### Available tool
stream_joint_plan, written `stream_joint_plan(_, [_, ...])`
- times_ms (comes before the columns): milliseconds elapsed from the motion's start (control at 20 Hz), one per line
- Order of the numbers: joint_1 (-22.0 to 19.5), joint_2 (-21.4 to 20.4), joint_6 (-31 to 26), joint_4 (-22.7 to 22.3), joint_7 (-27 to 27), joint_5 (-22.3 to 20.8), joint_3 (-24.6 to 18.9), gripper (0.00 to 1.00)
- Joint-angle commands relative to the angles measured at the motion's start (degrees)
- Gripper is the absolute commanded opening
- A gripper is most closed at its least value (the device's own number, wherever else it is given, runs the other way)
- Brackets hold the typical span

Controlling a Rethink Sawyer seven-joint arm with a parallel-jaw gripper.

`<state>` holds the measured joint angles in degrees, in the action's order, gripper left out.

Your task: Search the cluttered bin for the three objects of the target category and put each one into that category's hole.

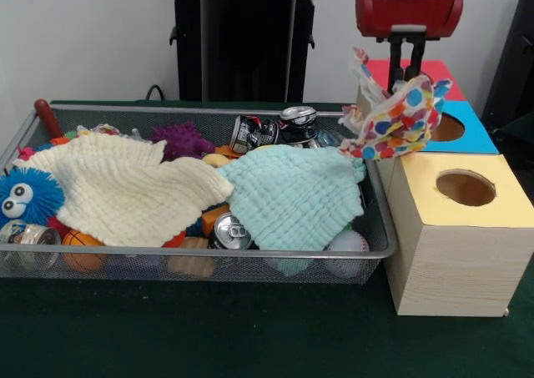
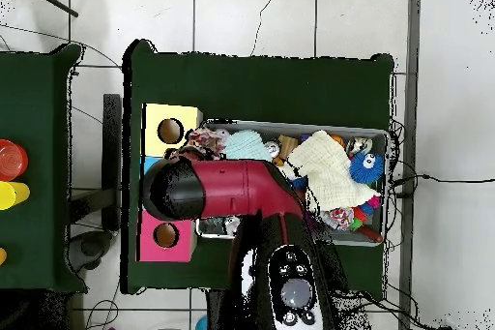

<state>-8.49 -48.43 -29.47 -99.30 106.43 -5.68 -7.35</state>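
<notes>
1. Claw (image 1: 406, 79) clenched on the polka-dot cloth (image 1: 392, 121), held up clear of the mesh bin (image 1: 200, 265); cloth hangs bunched right below the claw, over the bin's corner next to the boxes.
2. In front of the claw: yellow-top box (image 1: 455, 236) with a round hole (image 1: 465, 188). Blue-top box (image 1: 467, 128) just beside the cloth, its hole partly hidden by it. Red-top box (image 1: 434, 68) behind the claw.
3. Overhead view: arm (image 2: 242, 195) covers the claw; a bit of the cloth shows at the arm's tip, next to the yellow box.
4. In the bin, below and to the side of the claw: mint cloth (image 1: 292, 196) nearest, cream cloth (image 1: 125, 186) beyond it, both spread over the clutter.
5. Other clutter: crushed cans (image 1: 271, 129) at the back, one can (image 1: 231, 232) at the front wall, purple spiky toy (image 1: 179, 140), blue fuzzy toy with eyes (image 1: 25, 196) at the far end, baseball (image 1: 346, 243) under the mint cloth.
6. All on a dark green table (image 1: 250, 336).
</notes>
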Motion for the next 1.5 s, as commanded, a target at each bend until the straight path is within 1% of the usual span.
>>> stream_joint_plan(50, [-0.14,2.94,3.42,1.83,10.89,2.39,0.59,0.00])
stream_joint_plan(150, [0.49,3.03,5.58,2.50,11.65,2.99,0.51,0.00])
stream_joint_plan(400, [1.59,2.27,7.07,3.28,12.44,4.74,0.40,0.00])
stream_joint_plan(500, [2.20,2.23,8.40,3.57,12.71,5.12,0.89,0.00])
stream_joint_plan(650, [3.65,1.99,12.01,4.31,13.48,5.29,2.55,0.00])
stream_joint_plan(850, [4.62,1.55,14.37,5.11,13.10,6.24,3.55,0.00])
stream_joint_plan(1050, [5.39,3.14,17.43,6.20,12.57,7.03,4.47,0.00])
stream_joint_plan(1100, [5.47,3.73,17.48,6.23,12.25,7.17,4.55,0.00])
stream_joint_plan(1250, [5.27,6.11,13.12,7.32,10.21,7.67,4.49,0.00])
stream_joint_plan(1500, [5.18,8.69,9.09,8.09,8.68,7.82,4.50,0.00])
